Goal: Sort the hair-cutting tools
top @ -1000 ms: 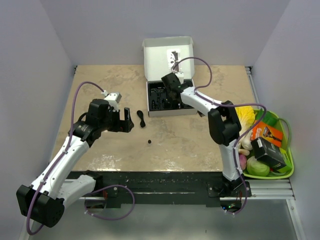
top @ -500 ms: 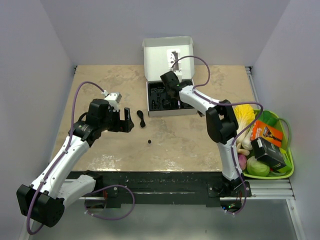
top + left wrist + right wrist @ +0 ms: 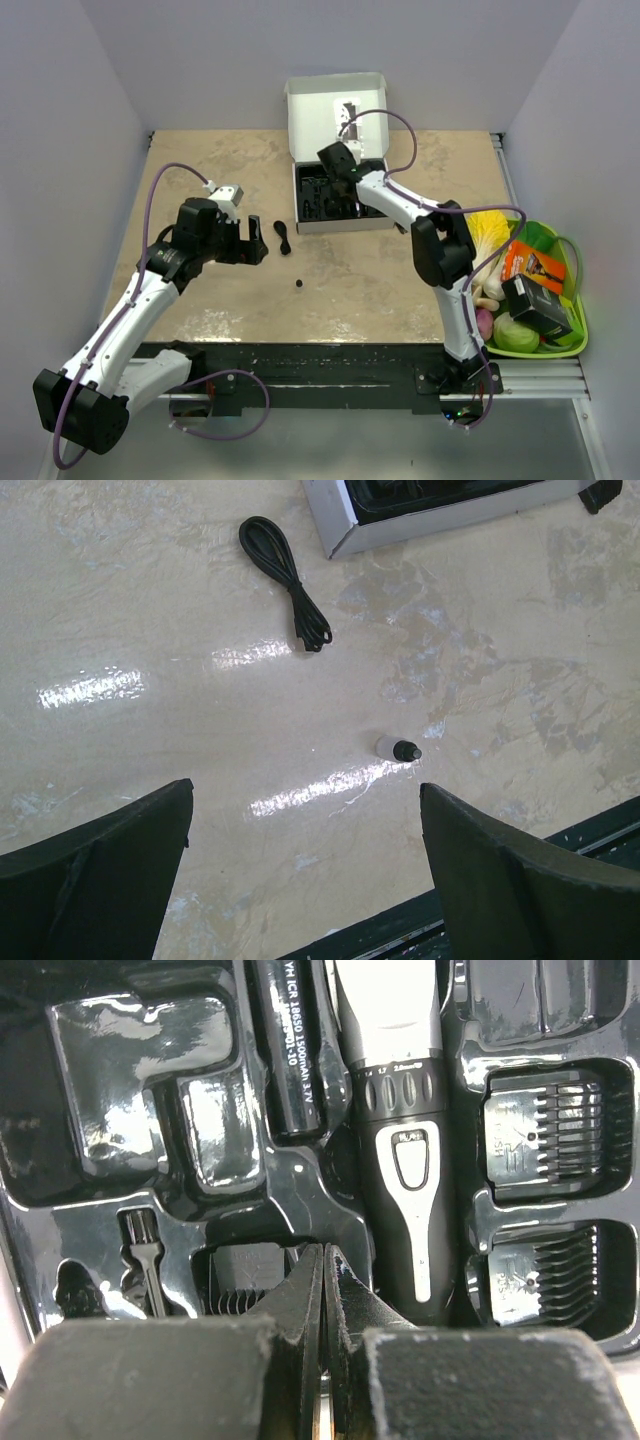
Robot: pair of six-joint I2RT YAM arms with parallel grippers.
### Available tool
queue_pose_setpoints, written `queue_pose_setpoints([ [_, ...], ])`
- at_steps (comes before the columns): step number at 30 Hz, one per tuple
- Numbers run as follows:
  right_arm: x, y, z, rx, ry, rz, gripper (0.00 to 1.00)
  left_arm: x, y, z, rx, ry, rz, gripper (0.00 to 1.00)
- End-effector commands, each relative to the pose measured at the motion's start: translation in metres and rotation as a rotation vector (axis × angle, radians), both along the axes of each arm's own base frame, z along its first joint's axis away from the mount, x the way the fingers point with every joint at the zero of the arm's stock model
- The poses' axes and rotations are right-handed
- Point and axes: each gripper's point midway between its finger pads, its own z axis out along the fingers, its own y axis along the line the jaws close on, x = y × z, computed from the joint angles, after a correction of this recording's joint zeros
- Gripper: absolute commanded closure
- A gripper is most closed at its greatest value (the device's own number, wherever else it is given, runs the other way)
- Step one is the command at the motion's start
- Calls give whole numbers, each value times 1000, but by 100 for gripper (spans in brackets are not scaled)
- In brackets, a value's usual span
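Surface: a beige marbled table (image 3: 400, 290), glossy, with streaks of reflected light.
Room: plain pale walls (image 3: 60, 110) close it in on the left, far and right sides.
Box: a white box (image 3: 335, 100) at the far centre, its lid standing open and a black moulded tray (image 3: 110, 1030) inside.
Clipper: the black-and-silver clipper (image 3: 400, 1120) lies lengthwise in the tray, just right of the right gripper's tips in the wrist view.
Right gripper (image 3: 325, 1260): clenched on nothing, fingers pressed together, low over the tray; a comb guard (image 3: 245, 1275) sits in the pocket just beside the tips.
Left gripper (image 3: 252, 243): released, jaws spread wide and holding nothing, over the left part of the table.
Cord (image 3: 300, 605): bundled on the bare table, beyond the left gripper and near the box's near-left corner, apart from the fingers.
Tiny bit (image 3: 400, 747): alone on the table, nearer than the cord, touching neither finger.
Right wrist view only: two more comb guards (image 3: 545, 1135) in pockets right of the clipper, a dark cylinder (image 3: 290, 1050) with printed lettering on its left, and a small brush (image 3: 148, 1255).
Top view only: a green basket (image 3: 580, 300) at the right edge holding toy vegetables (image 3: 515, 332) and a small black carton (image 3: 537, 305).
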Motion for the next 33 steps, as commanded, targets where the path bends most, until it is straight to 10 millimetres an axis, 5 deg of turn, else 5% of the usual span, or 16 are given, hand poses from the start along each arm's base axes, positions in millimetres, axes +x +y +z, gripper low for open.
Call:
queue_pose_setpoints([
  [1,1,11,51,21,-95,15,100,6,-3,15,-17,-52,-9,0],
  [18,-5,15,63,13,-120,19,100,6,-3,16,-21,-53,-6,0],
  [33,-13,19,8,-7,-19,36,100,6,-3,17,-13,-54,-10,0],
])
